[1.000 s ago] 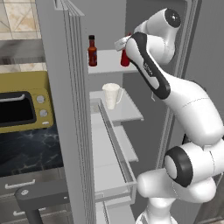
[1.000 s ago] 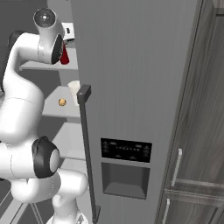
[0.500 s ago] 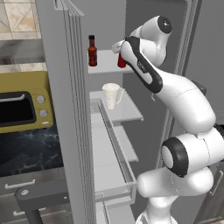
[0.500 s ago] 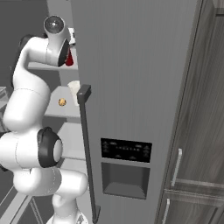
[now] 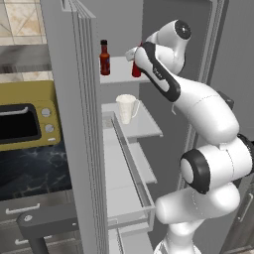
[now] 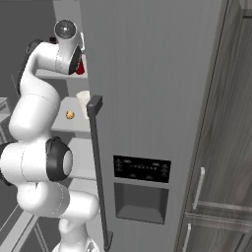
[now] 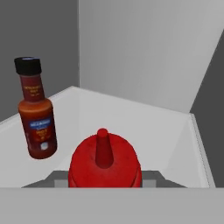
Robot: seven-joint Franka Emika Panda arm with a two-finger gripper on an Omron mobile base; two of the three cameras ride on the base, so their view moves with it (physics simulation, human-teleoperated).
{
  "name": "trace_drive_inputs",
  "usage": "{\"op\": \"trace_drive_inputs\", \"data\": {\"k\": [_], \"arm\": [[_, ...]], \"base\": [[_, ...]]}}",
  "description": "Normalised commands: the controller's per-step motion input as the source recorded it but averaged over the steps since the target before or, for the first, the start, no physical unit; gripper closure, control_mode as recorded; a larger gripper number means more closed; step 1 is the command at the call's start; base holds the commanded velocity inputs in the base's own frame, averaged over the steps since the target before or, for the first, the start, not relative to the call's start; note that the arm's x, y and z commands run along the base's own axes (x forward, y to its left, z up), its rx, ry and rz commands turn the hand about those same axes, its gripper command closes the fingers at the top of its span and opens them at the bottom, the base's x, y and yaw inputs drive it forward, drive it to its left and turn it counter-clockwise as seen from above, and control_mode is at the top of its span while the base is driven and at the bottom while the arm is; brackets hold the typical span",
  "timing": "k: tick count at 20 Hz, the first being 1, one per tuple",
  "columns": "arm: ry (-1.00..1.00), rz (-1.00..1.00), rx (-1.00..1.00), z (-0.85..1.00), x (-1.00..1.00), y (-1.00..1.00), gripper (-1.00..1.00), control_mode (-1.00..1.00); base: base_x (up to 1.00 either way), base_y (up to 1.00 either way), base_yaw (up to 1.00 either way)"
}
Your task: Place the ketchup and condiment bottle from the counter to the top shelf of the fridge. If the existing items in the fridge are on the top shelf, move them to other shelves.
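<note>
The red ketchup (image 7: 105, 159) sits between my gripper's (image 7: 105, 180) fingers, nozzle toward the camera; the gripper is shut on it. In the left base view the ketchup (image 5: 136, 68) is at the top shelf (image 5: 119, 77) of the open fridge, under the gripper (image 5: 134, 55). Whether its base touches the shelf I cannot tell. The condiment bottle (image 5: 104, 58), dark red with a black cap, stands upright on the same shelf, left of the ketchup (image 6: 79, 67). In the hand view the condiment bottle (image 7: 37, 116) is apart from the ketchup, to its left.
A white cup (image 5: 126, 108) stands on the second shelf, and a small round brown item (image 6: 70, 114) lies beside the cup (image 6: 83, 103). The open fridge door (image 5: 74, 124) rises on the left, the closed door (image 6: 147, 98) on the right. A yellow microwave (image 5: 25, 121) sits left of the fridge.
The arm has swung its elbow upward and carried the ketchup a little to the left, further in over the top shelf. The condiment bottle and cup stayed put.
</note>
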Motion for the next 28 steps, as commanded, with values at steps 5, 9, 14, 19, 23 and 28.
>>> {"op": "trace_drive_inputs", "data": {"k": [5,9,14,19,23,28], "arm": [[0.00,0.00,0.00,-0.14,0.13,0.00,1.00,-1.00],[0.00,0.00,0.00,-0.01,0.00,0.00,-1.00,-1.00],[0.00,0.00,0.00,0.00,0.00,0.00,-1.00,-1.00],[0.00,0.00,0.00,0.00,0.00,0.00,-1.00,-1.00],[0.00,0.00,0.00,0.00,-0.10,0.00,-1.00,-1.00],[-0.02,0.00,0.01,0.00,-0.13,0.00,-1.00,-1.00]], "base": [[0.00,0.00,0.00],[0.00,0.00,0.00],[0.00,0.00,0.00],[0.00,0.00,0.00],[0.00,0.00,0.00],[0.00,0.00,0.00]]}}
